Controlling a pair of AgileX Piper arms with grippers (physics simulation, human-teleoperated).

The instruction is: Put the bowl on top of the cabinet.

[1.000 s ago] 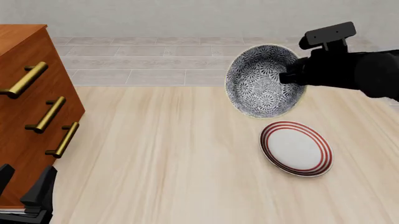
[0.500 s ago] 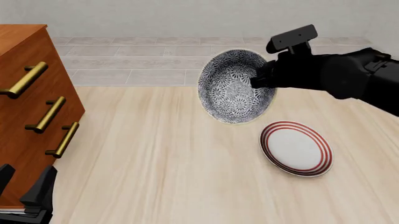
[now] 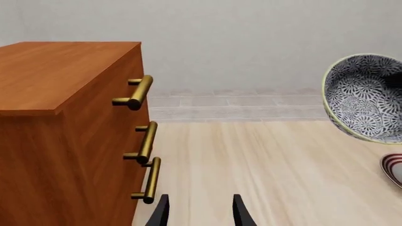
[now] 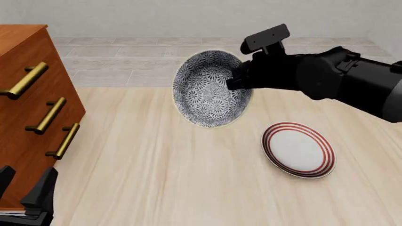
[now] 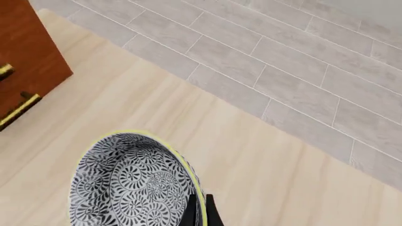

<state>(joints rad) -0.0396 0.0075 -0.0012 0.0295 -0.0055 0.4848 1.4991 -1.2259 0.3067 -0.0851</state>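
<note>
Aloft, right fingers (image 5: 204, 209) pinched tight on bowl (image 4: 212, 89) rim; left fingers (image 3: 240, 212) parted, empty.

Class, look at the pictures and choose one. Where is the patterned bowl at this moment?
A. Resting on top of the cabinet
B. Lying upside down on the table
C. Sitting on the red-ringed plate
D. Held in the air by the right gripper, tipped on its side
D: the right gripper pinches the rim of the bowl, which hangs tilted above the table, apart from the plate and the cabinet.
</note>
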